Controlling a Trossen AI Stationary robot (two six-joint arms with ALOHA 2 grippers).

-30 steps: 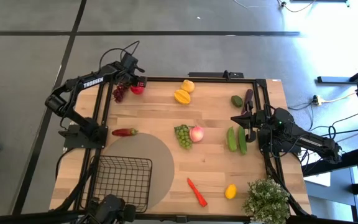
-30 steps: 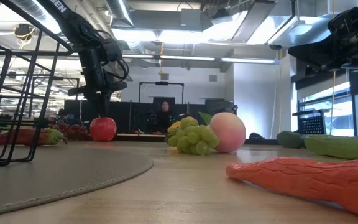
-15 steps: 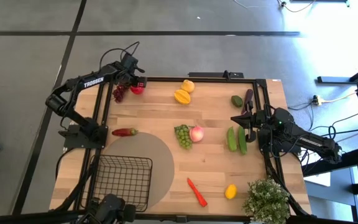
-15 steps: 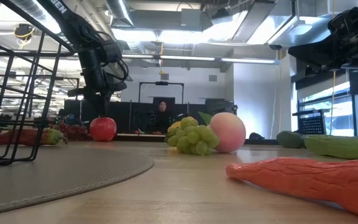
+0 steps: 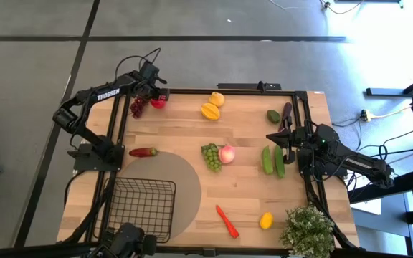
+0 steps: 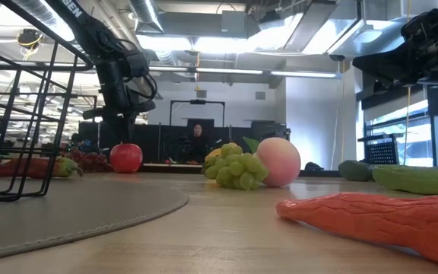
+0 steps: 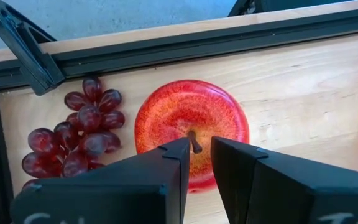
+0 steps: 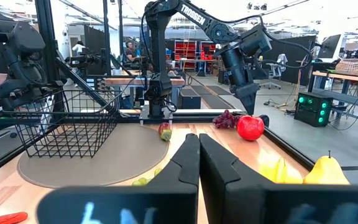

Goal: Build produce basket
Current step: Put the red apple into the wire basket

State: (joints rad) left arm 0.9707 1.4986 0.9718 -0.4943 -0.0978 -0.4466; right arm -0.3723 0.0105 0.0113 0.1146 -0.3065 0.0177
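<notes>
Red apple (image 7: 191, 130) sits at the desk's far left corner, purple grapes (image 7: 73, 134) just beside it. Left gripper (image 7: 196, 152) hovers right over it, fingers narrowly parted around the stem, nothing gripped. Right gripper (image 8: 197, 149) waits shut at the right edge. Basket (image 5: 145, 208) sits near-left.

Bare wood lies open between the red apple (image 5: 158, 103) at the far left and the yellow fruits (image 5: 211, 110). Purple grapes (image 5: 138, 107) crowd the apple's left, not quite touching; the table's dark frame (image 7: 185, 43) blocks beyond.
</notes>
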